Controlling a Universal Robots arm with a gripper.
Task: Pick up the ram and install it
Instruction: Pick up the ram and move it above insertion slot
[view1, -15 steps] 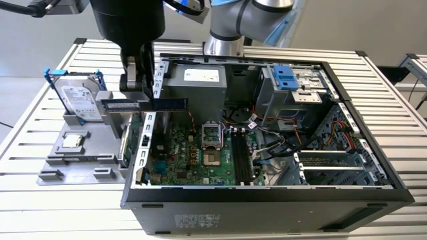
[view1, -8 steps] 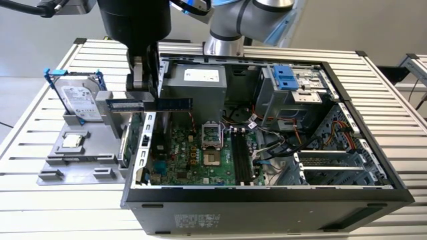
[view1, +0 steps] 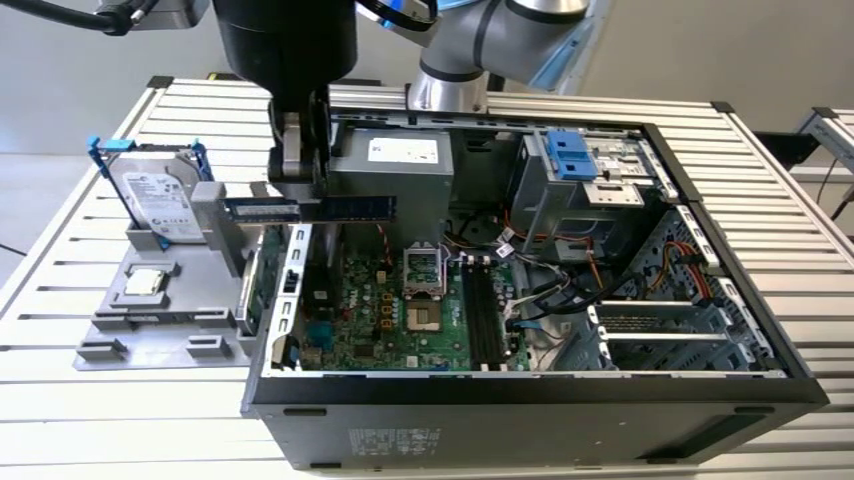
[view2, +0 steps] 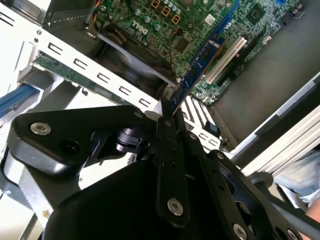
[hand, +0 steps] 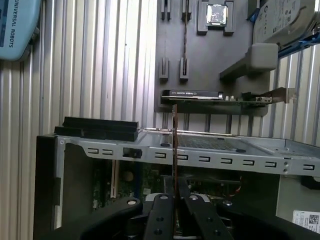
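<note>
Clenched black two-fingered claw (view1: 300, 195) grips the ram (view1: 360, 207), a long, thin green-blue circuit stick with small black chips, near the middle of its length. In the exterior view the stick hangs level in the air, with one end jutting to each side of the fingers. In the first wrist view the ram (hand: 174, 145) shows edge-on as a thin line rising from between the closed fingertips of the claw (hand: 174, 197). In the second wrist view the ram (view2: 200, 62) stretches away from the claw (view2: 167, 117) above the board.

Just below the stick runs the slotted metal rear wall of the open black computer case (view1: 534, 385), which lies on its side. Inside it is the green motherboard (view1: 387, 310), with long black memory slots (view1: 483, 315) well apart from the lifted ram; the stick sits in none of them.

Beyond the case wall, a grey moulded holder tray (view1: 160, 320) rests on the slatted aluminium table (view1: 134, 420). A large green expansion card with a metal bracket (hand: 220, 96) stands in the tray. Farther along the tray lie a square silver processor chip (view1: 144, 283) and a silver hard drive in a blue frame (view1: 160, 195).
</note>
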